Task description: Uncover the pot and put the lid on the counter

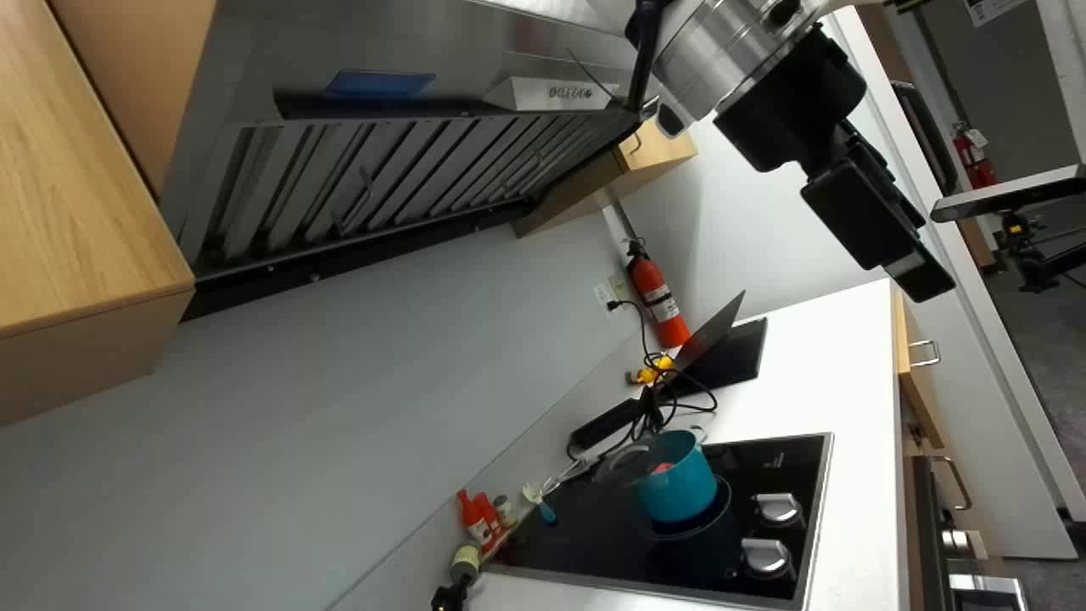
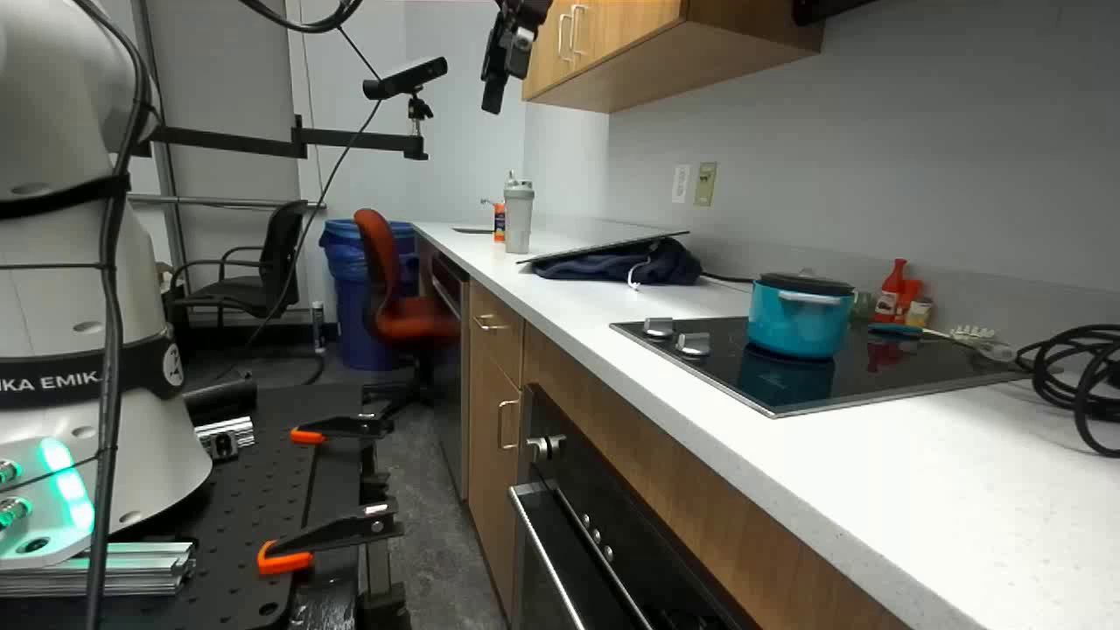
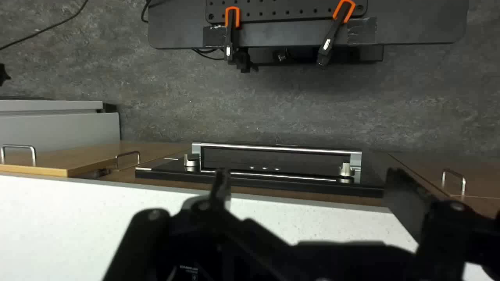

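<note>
The teal pot (image 1: 679, 492) stands on the black cooktop; it also shows in an exterior view (image 2: 798, 324). A dark, see-through lid (image 1: 626, 462) is at its top, also seen from the side (image 2: 805, 283). It seems to reach past the rim; I cannot tell how squarely it sits. Something red shows in or through the pot's mouth. The white counter (image 2: 875, 499) edges the cooktop and fills the lower wrist view (image 3: 86, 218). My gripper (image 3: 308, 173) is open and empty, high above the counter (image 1: 836, 373) and away from the pot. The pot is out of the wrist view.
The cooktop (image 2: 910, 367) has silver knobs (image 1: 768, 556). Red bottles (image 1: 477, 518) and utensils (image 1: 543, 492) lie behind the pot. A black panel (image 1: 725, 356), cables (image 2: 1085, 376) and a shaker bottle (image 2: 518, 217) are on the counter. A range hood (image 1: 399, 170) hangs above.
</note>
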